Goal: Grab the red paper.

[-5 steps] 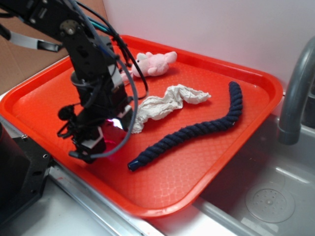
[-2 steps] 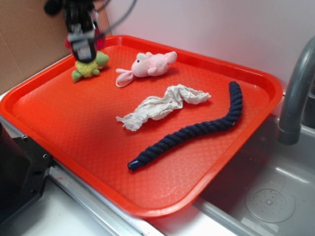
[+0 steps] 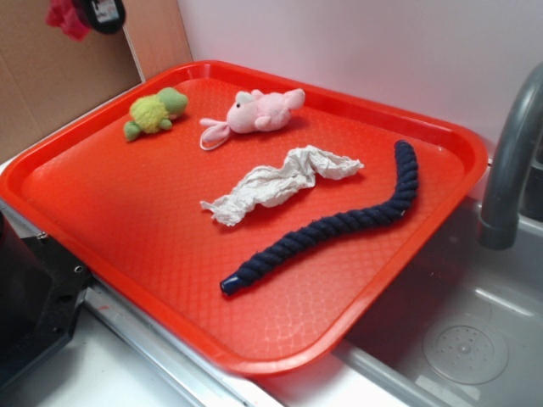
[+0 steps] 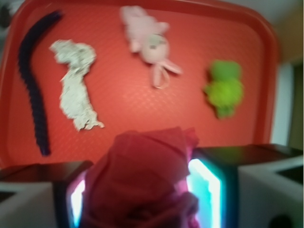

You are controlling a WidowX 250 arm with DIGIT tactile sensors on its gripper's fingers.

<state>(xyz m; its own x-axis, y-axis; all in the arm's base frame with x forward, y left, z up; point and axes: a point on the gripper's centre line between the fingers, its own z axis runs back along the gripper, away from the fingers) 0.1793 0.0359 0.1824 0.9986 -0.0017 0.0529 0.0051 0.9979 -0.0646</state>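
The gripper (image 4: pixel 142 190) is clamped on the red paper (image 4: pixel 142 180), which fills the space between the two fingers (image 4: pixel 211 185) in the wrist view. The paper is a crumpled, rose-like ball with no clear long axis; it bulges out past the fingertips toward the tray below. In the exterior view the gripper (image 3: pixel 97 13) sits at the top left corner of the frame, well above and behind the tray's back corner, in front of a brown cardboard panel (image 3: pixel 51 85), with a bit of the red paper (image 3: pixel 66 17) showing at its left side.

The orange-red tray (image 3: pixel 356 339) holds four things, all lying apart from one another. A green plush toy (image 3: pixel 154 112) lies near the back left rim. A pink plush toy (image 3: pixel 254 113) lies just to its right. A white crumpled tissue strip (image 3: pixel 280 182) stretches across the middle. A dark blue twisted rope (image 3: pixel 339 225) curves along the right half, one end toward the front and the other toward the back right.

Right of the tray is a metal sink (image 3: pixel 462 339) with a grey tap (image 3: pixel 509 170).
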